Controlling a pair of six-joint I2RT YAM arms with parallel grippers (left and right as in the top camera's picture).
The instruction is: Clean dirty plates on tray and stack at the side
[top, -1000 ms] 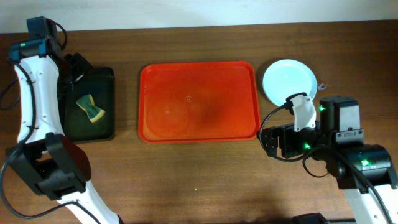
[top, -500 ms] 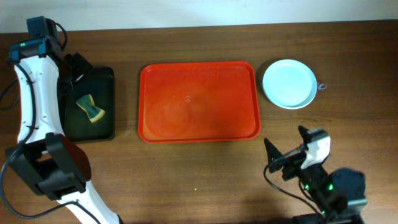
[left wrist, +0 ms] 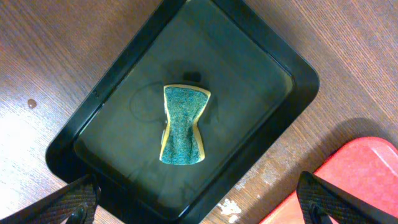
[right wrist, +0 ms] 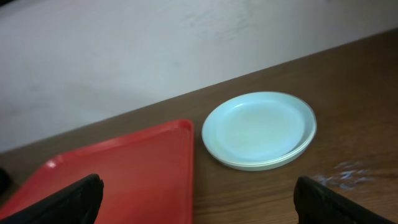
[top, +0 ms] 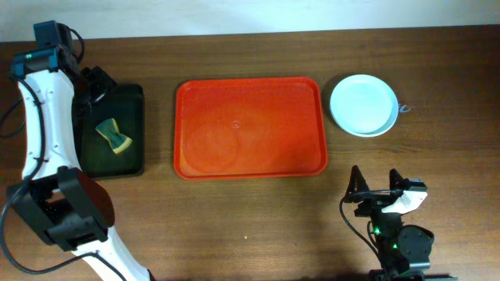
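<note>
The red-orange tray (top: 250, 129) lies in the middle of the table with nothing on it. The plates (top: 363, 104) sit stacked on the table just right of the tray, a pale mint-blue one on top. In the right wrist view the stack (right wrist: 260, 129) lies beyond the tray's corner (right wrist: 124, 168). My right gripper (top: 375, 187) is open and empty near the front edge, well short of the plates; it also shows in the right wrist view (right wrist: 199, 199). My left gripper (top: 95, 84) is open and empty at the far left, as the left wrist view (left wrist: 199, 208) shows.
A small black tray (top: 137, 101) at the left holds a green and yellow sponge (top: 115, 135). In the left wrist view the sponge (left wrist: 182, 124) lies in the middle of the black tray (left wrist: 292, 68). A small shiny mark shows on the table right of the plates.
My right arm has pulled back from beside the plates toward the table's front edge, its gripper open. The left arm, tray and plates have not moved.
</note>
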